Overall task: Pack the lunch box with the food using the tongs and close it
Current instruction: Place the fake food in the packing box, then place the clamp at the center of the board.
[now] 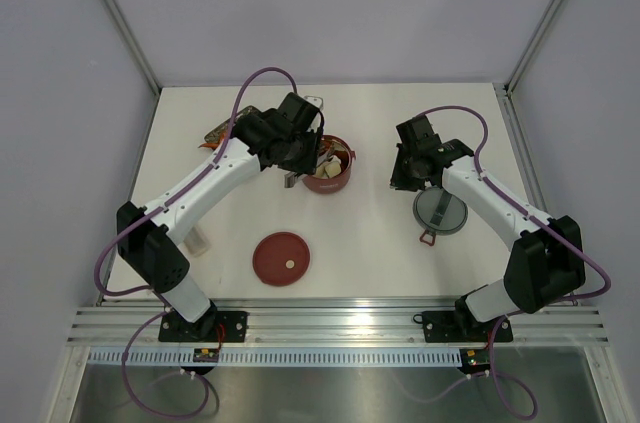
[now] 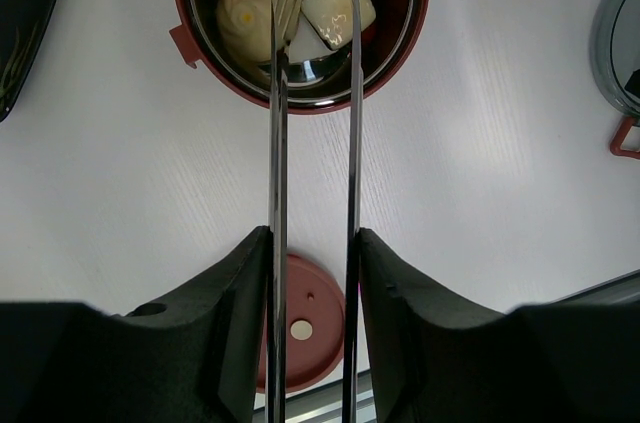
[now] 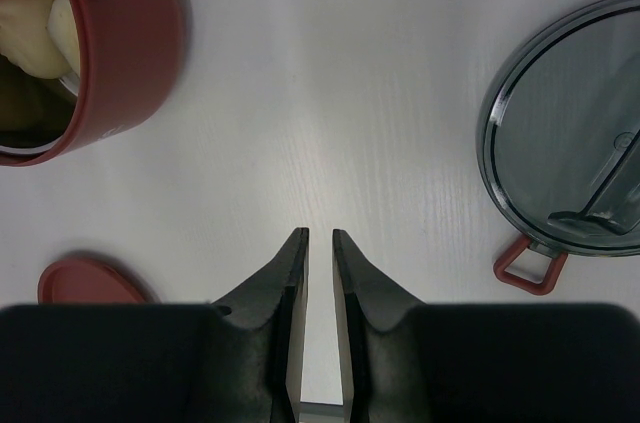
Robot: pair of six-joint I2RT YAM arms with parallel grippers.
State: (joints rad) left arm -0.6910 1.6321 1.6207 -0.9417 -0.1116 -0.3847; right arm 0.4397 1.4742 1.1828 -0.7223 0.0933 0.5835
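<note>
- Closest to the lens, on the left wrist view: the left hand (image 2: pixel 313 235) is clamped on the tongs (image 2: pixel 279 143), with one black finger pressing each silver arm from the outside.
- Right hand (image 3: pixel 319 239), up close on its own view: the fingers are just a slim gap apart with nothing between them, hanging over bare table (image 3: pixel 330 93).
- Near edge of the table, between the two arms: a round dark-red lid (image 1: pixel 281 258) lies flat, with a pale dot in its middle.
- Bit further out on the right: a grey lid (image 1: pixel 440 211) with a small red loop, flat on the table just beside the right hand.
- Mid-table: the lunch box (image 1: pixel 330 175), upright and uncovered, sitting apart from both lids.
- The tongs run from the left hand straight out over the rim, with the tips down inside the box and the arms a little apart.
- Food (image 2: pixel 245 18) is in the box: a pale beige lump, a white squarish piece with one tong arm crossing it, and an orange bit at the far rim. Can't tell if the tips actually touch any of it.
- Furthest back on the left: a black tray (image 2: pixel 20 23), only its corner showing.
</note>
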